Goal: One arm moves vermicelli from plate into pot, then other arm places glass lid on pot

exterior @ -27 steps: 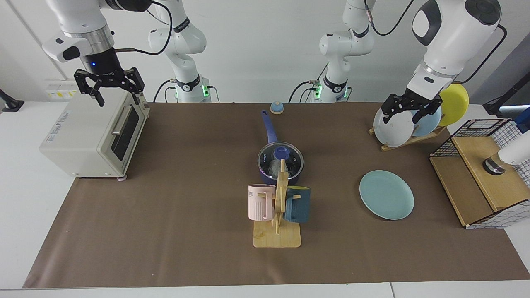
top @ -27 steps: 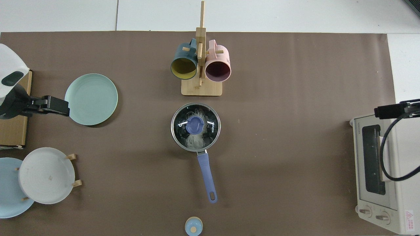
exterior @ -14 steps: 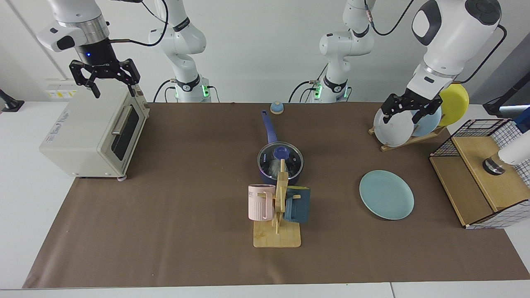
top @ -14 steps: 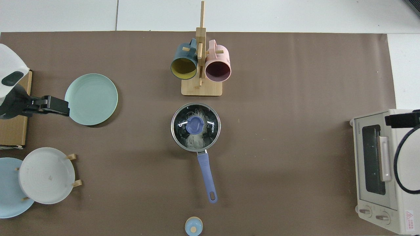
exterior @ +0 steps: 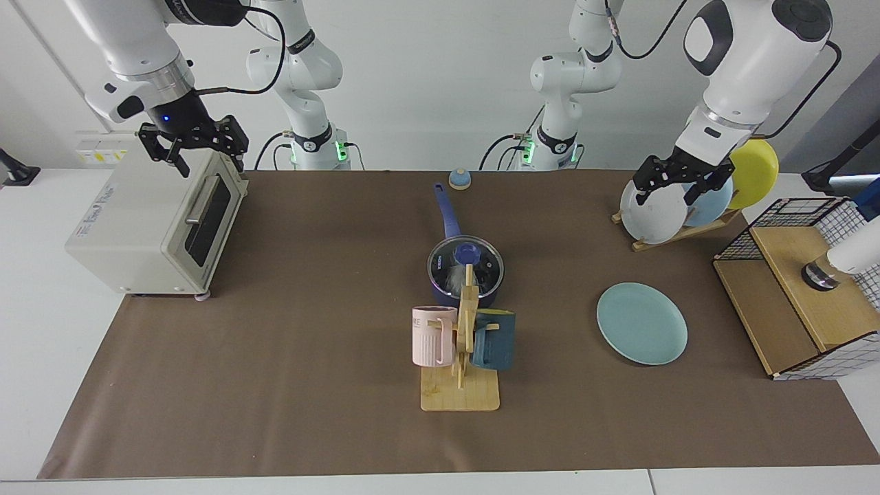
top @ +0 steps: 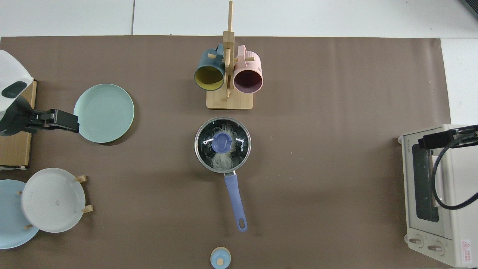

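Glass lid (top: pixel 222 145) covers the pot (top: pixel 235 194), vermicelli (top: pixel 222 161) inside; right gripper (exterior: pixel 194 141), upper left, and left gripper (exterior: pixel 676 180), upper right, both spread wide, empty

A clear, glossy glass lid (top: pixel 222 145) with a metal rim, a smooth wooden mug rack (exterior: pixel 460 394), a matt brown table cover (exterior: pixel 302 330).

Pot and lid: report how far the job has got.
Both steps look done. The vermicelli lies inside the pot, the glass lid sits on it, and the plate is bare. Nothing is in hand: the right end effector hangs open above the toaster oven, the left end effector open at the plate rack. Nothing visible remains.
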`<state>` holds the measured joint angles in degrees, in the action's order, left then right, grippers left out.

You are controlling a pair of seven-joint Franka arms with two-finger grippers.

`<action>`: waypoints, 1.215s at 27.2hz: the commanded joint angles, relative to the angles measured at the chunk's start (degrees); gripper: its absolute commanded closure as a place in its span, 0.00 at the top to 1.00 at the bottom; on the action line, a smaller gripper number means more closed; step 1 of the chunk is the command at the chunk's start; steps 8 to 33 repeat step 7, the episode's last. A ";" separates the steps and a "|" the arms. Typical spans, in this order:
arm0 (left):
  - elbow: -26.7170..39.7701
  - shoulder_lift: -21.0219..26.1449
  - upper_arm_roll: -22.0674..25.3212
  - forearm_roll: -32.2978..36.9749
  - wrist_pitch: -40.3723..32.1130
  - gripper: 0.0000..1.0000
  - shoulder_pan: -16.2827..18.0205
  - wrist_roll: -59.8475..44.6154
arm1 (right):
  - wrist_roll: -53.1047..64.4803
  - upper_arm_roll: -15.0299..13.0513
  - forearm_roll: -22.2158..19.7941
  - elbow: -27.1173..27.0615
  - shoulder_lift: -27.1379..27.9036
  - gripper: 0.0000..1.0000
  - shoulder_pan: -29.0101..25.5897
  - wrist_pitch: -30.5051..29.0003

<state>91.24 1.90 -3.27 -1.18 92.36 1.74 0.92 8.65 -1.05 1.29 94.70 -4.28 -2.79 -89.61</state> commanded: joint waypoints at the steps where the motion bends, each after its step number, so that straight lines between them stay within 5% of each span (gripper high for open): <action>1: 0.95 -1.19 -0.07 0.74 0.10 1.00 0.19 0.66 | -2.92 0.70 0.47 -0.83 0.77 1.00 0.07 -0.92; 33: 0.95 -1.19 -0.07 0.74 0.10 1.00 0.19 0.66 | -7.77 0.61 0.47 -0.83 0.94 1.00 -0.02 -1.45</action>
